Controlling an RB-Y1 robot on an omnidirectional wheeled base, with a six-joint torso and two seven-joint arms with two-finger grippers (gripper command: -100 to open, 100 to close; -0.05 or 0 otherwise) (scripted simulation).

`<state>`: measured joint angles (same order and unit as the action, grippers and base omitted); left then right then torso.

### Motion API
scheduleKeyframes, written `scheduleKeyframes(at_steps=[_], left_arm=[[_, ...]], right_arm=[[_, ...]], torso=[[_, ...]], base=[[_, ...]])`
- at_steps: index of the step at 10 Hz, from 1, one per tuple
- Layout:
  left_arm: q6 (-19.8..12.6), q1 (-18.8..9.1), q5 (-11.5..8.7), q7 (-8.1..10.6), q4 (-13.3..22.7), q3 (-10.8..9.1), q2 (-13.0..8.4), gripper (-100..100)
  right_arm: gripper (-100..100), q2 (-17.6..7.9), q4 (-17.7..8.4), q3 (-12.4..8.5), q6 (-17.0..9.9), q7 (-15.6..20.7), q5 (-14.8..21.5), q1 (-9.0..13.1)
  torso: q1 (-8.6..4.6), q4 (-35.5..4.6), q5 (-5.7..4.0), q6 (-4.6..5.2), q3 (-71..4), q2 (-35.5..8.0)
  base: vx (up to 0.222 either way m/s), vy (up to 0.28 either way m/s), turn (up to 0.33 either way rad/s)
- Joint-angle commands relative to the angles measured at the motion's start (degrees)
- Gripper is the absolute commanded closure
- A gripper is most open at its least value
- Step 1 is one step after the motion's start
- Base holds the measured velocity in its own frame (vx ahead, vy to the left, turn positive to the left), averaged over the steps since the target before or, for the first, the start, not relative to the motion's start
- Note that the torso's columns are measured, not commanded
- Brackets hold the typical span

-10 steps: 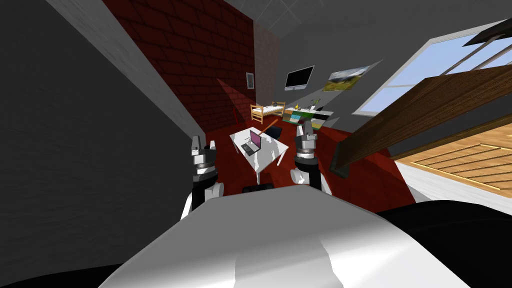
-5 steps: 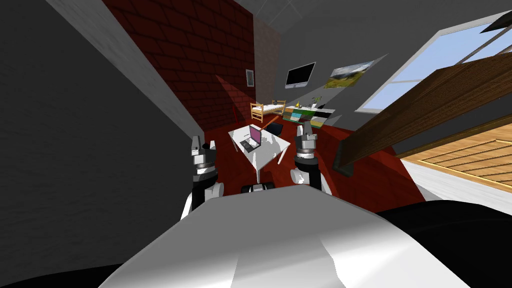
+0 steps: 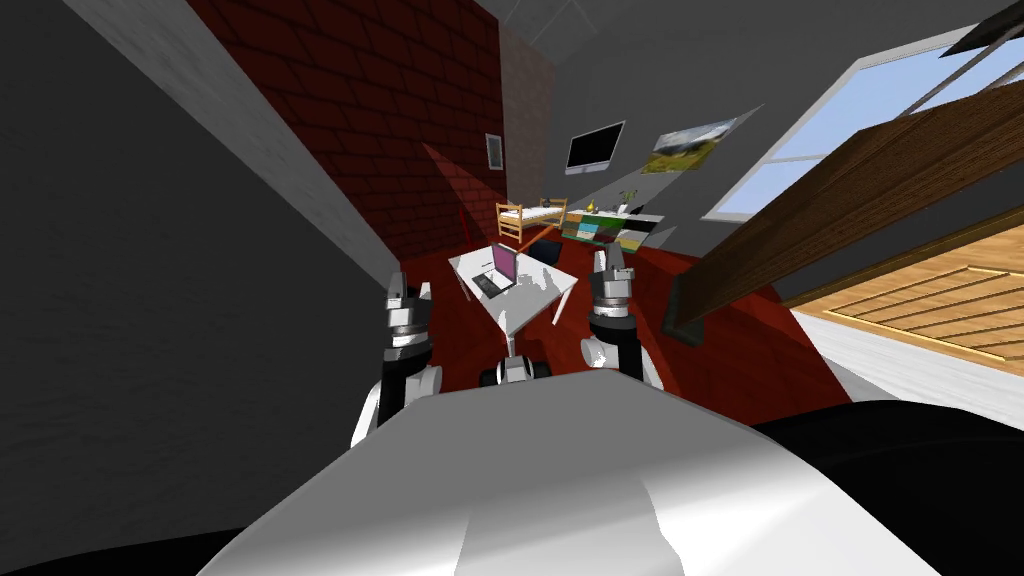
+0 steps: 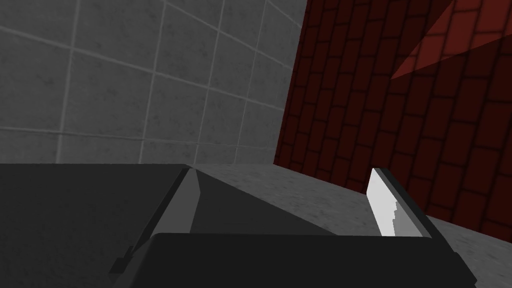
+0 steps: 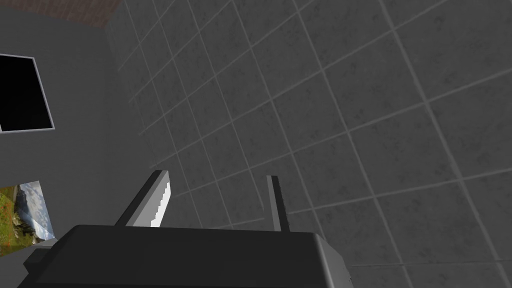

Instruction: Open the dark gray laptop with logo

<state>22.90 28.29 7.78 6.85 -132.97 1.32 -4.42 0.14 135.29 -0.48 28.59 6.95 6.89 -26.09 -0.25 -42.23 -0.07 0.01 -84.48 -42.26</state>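
Distant dark grey laptop [image 3: 497, 272], purple screen raised, logo indiscernible, on white tabletop [image 3: 540, 291]; left tool [image 3: 410, 287] and right tool [image 3: 611, 256] gape empty.

Left gripper [image 3: 410, 288] and right gripper [image 3: 610, 262] are raised side by side, pointing up — each with its two fingers apart.

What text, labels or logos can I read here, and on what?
None can be read.
Laptop: too small to show a logo or words.
Wall screen: plain black.
Picture: a landscape, no words.
Small frame on the brick wall: too small to read.
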Motion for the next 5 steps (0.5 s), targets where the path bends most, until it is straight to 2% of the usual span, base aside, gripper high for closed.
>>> scheduleKeyframes(at_steps=[1,5], left_arm=[[-3.0,-1.16,1.11,-0.26,1.34,-3.12,-2.84,-100],[-7.61,-3.23,2.72,-0.62,3.48,-7.82,-4.46,-100]], right_arm=[[0,0.01,0.0,0.01,0.0,0.0,0.0,0.01],[0,0.0,0.0,0.0,0.0,0.0,0.0,0.0]], torso=[[-0.08,-0.05,-0.02,0.01,-0.04,-0.07],[0.3,-0.03,0.1,-0.01,-0.13,0.05]], base=[[-0.031,-0.233,-0.189],[-0.006,-0.203,-0.156]])
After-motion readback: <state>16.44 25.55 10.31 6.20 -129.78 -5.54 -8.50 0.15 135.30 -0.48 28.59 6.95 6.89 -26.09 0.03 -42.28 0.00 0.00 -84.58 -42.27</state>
